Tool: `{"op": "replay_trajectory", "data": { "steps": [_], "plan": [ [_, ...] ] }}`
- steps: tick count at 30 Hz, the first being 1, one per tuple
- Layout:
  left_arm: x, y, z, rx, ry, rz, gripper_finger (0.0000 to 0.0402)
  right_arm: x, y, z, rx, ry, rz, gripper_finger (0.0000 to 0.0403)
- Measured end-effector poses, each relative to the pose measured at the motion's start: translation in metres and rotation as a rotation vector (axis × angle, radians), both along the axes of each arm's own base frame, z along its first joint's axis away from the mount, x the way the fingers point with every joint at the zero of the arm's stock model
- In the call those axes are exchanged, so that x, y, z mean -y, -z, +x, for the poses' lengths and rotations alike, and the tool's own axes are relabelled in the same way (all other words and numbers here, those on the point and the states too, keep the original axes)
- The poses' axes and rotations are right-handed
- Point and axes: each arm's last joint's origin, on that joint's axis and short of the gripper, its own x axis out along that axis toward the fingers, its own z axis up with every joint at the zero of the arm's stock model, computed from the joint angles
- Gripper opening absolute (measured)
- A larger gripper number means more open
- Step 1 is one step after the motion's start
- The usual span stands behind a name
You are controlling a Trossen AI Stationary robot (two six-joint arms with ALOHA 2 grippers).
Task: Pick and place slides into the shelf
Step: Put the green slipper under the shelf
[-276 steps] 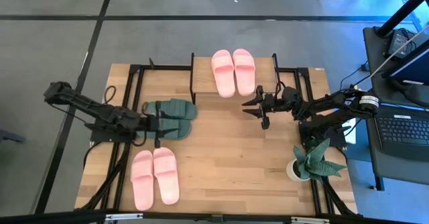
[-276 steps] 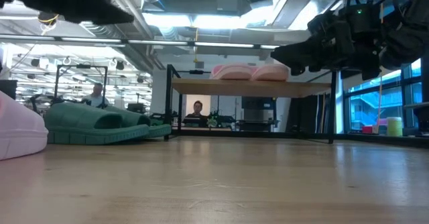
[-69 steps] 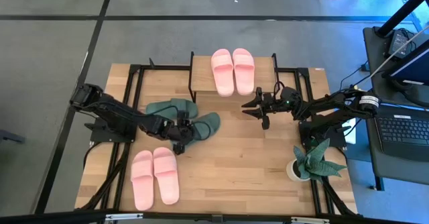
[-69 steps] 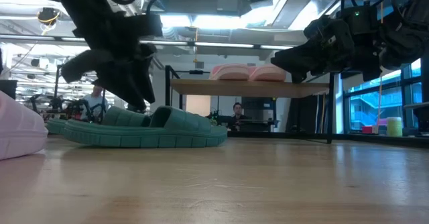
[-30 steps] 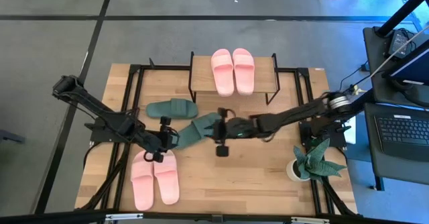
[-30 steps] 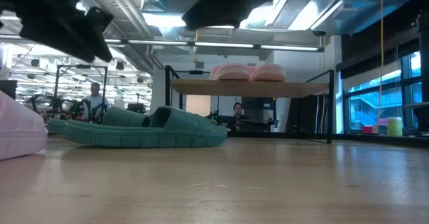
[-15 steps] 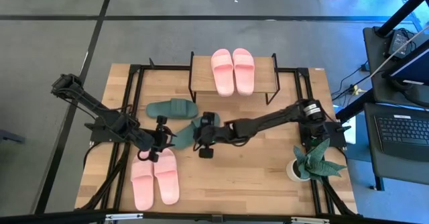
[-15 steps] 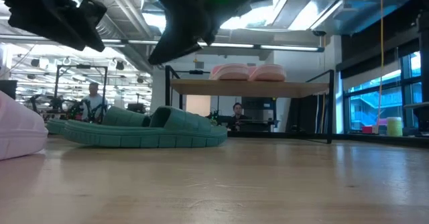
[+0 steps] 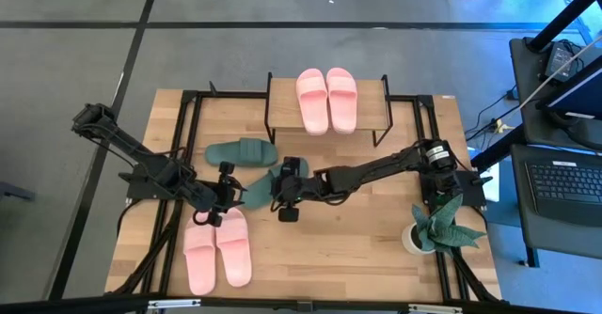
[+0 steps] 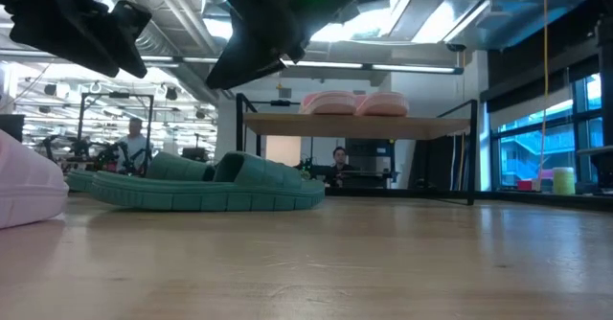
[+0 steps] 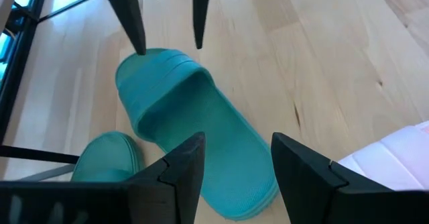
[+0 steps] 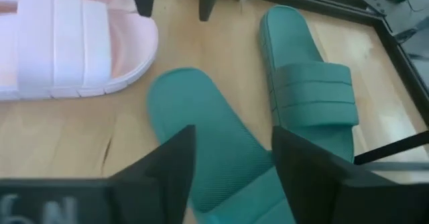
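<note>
One dark green slide (image 9: 256, 191) lies flat on its sole on the table between my two grippers, also clear in the left wrist view (image 11: 201, 130) and the right wrist view (image 12: 208, 137). Its mate (image 9: 241, 151) lies just beyond it toward the far edge. My left gripper (image 9: 229, 194) hovers open at the slide's heel end. My right gripper (image 9: 279, 191) hovers open above its strap end. In the low view both grippers hang above the slide (image 10: 206, 184). One pink pair (image 9: 326, 100) sits on the shelf (image 9: 373, 102). The other pink pair (image 9: 216, 248) lies near the table's near edge.
The shelf's black legs (image 9: 271, 117) stand just beyond the green slides. A potted plant (image 9: 437, 225) sits at the table's right near corner. Black frame rails (image 9: 169, 229) run along the table's left side. Bare wood lies between the grippers and the plant.
My right gripper has moved toward the table's left and come down, ending over the green slide's strap end, then held still. My left gripper has come down and moved a little toward the table's near edge. The green slide has shifted toward the table's right and turned at an angle.
</note>
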Motion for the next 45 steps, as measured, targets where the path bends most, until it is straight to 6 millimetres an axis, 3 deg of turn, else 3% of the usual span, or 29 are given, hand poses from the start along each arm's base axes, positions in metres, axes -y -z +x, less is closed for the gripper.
{"op": "replay_trajectory", "data": {
  "steps": [4, 9, 22, 38, 45],
  "plan": [
    [0.000, 0.000, 0.000, 0.000, 0.000, 0.000, 0.0164, -0.002, 0.000, 0.000, 0.007, 0.005, 0.034, 0.0243],
    [-0.001, 0.000, 0.000, 0.010, -0.011, 0.019, 0.0164, -0.010, 0.001, -0.002, -0.018, -0.067, -0.021, 0.0267],
    [0.000, -0.001, 0.001, 0.027, -0.068, -0.043, 0.0164, -0.009, -0.003, 0.001, 0.027, -0.062, -0.010, 0.0265],
    [0.009, -0.001, -0.004, 0.024, -0.012, -0.051, 0.0164, -0.009, -0.003, 0.001, 0.027, -0.056, -0.014, 0.0265],
    [0.009, -0.001, -0.005, 0.025, -0.007, -0.042, 0.0164, -0.010, 0.000, -0.005, -0.015, 0.067, -0.177, 0.0265]
  ]
}}
